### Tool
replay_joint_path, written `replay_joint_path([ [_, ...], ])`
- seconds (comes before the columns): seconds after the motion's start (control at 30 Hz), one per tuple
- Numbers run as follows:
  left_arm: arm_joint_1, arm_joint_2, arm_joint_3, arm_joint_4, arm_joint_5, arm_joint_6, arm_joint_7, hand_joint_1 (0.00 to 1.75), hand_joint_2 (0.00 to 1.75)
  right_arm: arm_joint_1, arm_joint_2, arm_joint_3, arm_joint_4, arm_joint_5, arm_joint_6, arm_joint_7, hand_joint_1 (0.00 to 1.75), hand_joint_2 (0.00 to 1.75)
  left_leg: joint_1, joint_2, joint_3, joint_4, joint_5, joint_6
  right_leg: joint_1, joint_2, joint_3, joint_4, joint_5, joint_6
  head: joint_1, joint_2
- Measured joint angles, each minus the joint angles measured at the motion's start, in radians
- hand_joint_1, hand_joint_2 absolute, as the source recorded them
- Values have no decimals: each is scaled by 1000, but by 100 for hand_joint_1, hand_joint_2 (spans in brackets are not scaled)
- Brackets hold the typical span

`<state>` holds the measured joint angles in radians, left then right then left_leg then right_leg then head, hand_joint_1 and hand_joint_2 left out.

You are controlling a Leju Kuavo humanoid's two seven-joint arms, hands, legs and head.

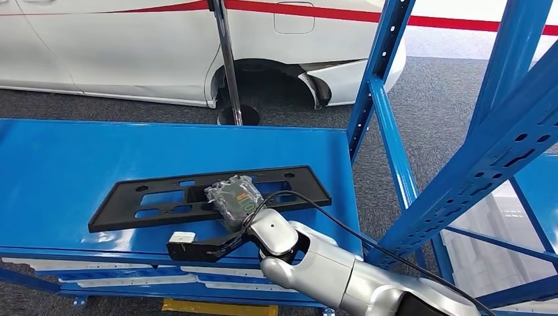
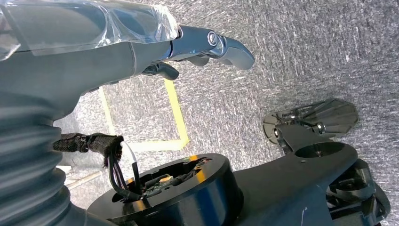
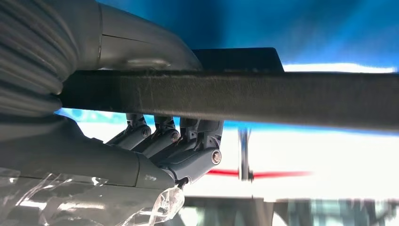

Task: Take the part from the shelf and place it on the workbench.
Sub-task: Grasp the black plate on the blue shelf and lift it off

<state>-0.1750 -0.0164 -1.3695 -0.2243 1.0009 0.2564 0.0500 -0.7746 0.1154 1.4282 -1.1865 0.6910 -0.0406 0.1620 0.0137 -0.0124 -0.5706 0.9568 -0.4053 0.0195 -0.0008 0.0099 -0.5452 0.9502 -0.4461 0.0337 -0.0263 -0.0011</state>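
Above the blue shelf [image 1: 59,164], the long black part [image 1: 210,196] — a flat, slotted plate-like frame — is held with its near edge just by the shelf's front lip. The right hand [image 1: 227,220] sits at that near edge, about midway along; in the right wrist view its fingers [image 3: 188,141] curl over the part's dark edge while the thumb lies underneath, so they look clamped on the part. The left hand [image 2: 188,47] hangs over the grey floor, fingers loosely apart, holding nothing.

The part looks like stiff, light plastic — long enough that 1 off-centre hold would let it tip. A hold near the middle of its length seems the sound choice, kept firm since the smooth edge could slip. The part is already lifted clear of the shelf.
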Motion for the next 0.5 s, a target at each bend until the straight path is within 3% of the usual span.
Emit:
replay_joint_path([
  [0.27,1,0,1,0,1,0,-2,0,175,53,-29,-78,-92,164,-139,-1,175,175,0,0,0,0,0,0,0,0,0,0,0,0,0,0],
  [0.5,2,0,2,0,0,0,-8,0,175,74,-55,-120,-166,191,-151,5,175,175,0,0,0,0,0,0,0,0,0,0,0,0,0,0],
])
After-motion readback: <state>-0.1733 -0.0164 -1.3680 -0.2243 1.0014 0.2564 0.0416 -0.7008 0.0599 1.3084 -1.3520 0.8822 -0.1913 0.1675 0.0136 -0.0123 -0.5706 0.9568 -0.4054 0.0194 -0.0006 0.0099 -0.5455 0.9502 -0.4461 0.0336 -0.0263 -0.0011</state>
